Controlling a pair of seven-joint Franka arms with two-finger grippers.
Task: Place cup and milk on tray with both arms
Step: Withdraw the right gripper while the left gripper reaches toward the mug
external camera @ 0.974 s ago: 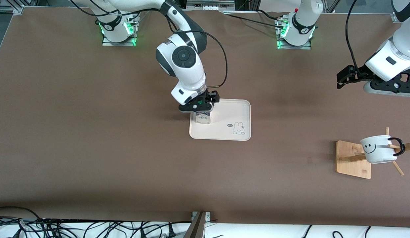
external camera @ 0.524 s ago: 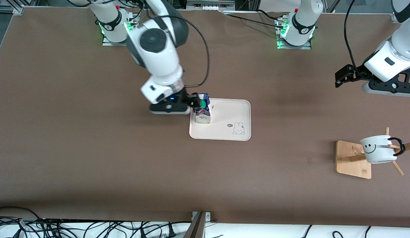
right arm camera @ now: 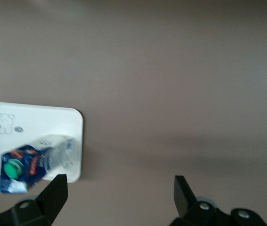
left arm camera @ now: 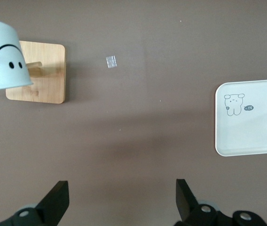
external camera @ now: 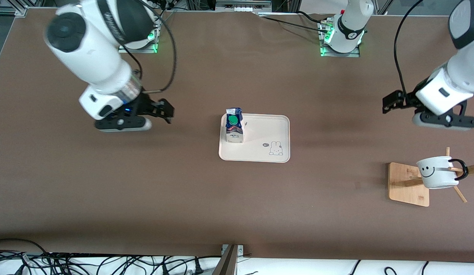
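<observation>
The right gripper (external camera: 166, 110) hung spread wide and empty over bare table toward the right arm's end, well apart from the milk carton (external camera: 234, 130). The carton stood upright on the cream tray (external camera: 267, 133), at the tray's edge toward that end. The left gripper (external camera: 392, 103), also agape and empty, hovered over the table, near the smiley mug (external camera: 437, 172) hanging on the wooden rack (external camera: 407, 185).
</observation>
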